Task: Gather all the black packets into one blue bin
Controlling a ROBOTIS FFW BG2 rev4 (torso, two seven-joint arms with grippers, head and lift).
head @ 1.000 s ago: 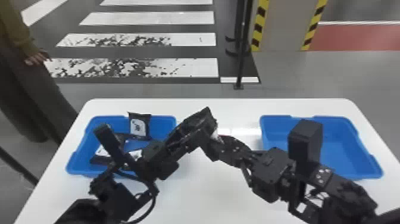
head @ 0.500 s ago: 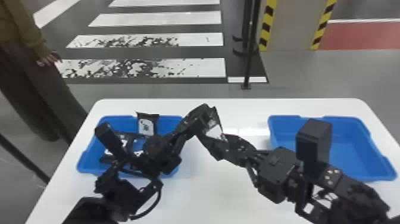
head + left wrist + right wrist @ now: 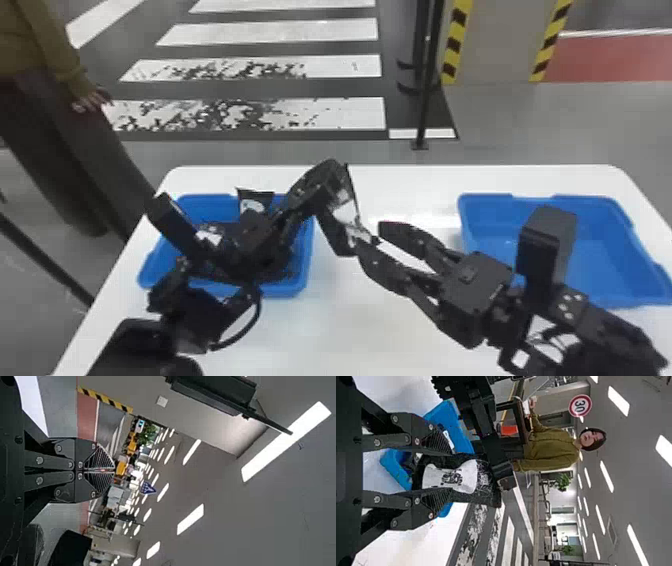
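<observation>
In the head view my left gripper [image 3: 332, 176] is raised between the two bins, shut on the top of a black packet [image 3: 345, 212] with a white label. In the left wrist view the left gripper [image 3: 114, 470] has its fingers together. My right gripper [image 3: 372, 235] stands open close beside the packet's lower part. In the right wrist view the right gripper [image 3: 450, 472] has its fingers apart, the labelled packet [image 3: 455, 477] lined up with the gap. More packets lie in the left blue bin [image 3: 306, 270], one of them [image 3: 254, 204] leaning upright at its far wall.
The right blue bin [image 3: 595, 250] stands on the white table [image 3: 360, 325], partly behind the right arm's wrist. The left arm reaches over the left bin and hides much of its inside. A thin black post [image 3: 426, 100] rises from the floor past the table.
The right gripper's fingers have spread apart beside the packet and drawn back slightly to the right. The packet stays up at the left gripper. The head view has shifted a little.
</observation>
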